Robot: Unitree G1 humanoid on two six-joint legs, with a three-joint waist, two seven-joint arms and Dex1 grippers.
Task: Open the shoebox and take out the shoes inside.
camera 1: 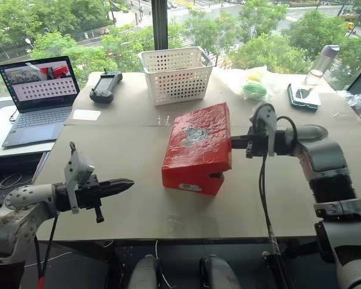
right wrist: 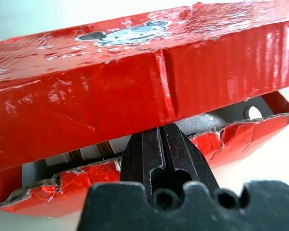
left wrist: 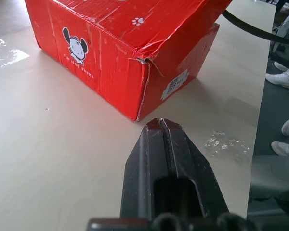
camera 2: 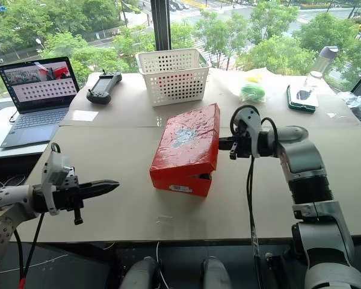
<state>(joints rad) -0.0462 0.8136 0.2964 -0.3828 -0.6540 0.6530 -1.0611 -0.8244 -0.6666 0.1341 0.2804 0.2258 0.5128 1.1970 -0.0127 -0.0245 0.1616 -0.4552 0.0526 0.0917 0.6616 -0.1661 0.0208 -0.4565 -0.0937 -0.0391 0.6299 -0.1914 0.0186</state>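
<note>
Left gripper (camera 1: 125, 183) sat nearest at 8 o'clock, fingers pressed together, empty, apart from the shoebox (camera 1: 195, 150) mid-table. Right gripper (camera 1: 236, 142) at 3 o'clock met the box's right side.

Left wrist: box corner just ahead.

Right wrist: closed tips wedged under the raised lid (right wrist: 135, 77), gripping nothing.

A shoebox (camera 1: 197, 149) sits mid-table (camera 1: 138, 205), its lid raised on the right side, where the right gripper (camera 1: 236, 142) reaches under the lid edge. The left gripper (camera 1: 127, 182) hangs over the table's near left, apart from the box. Behind the box stands a basket (camera 1: 176, 73), with a controller (camera 1: 105, 86) to its left. A laptop (camera 1: 39, 96) lies far left; a bottle (camera 1: 322, 63) stands far right, at the back.
</note>
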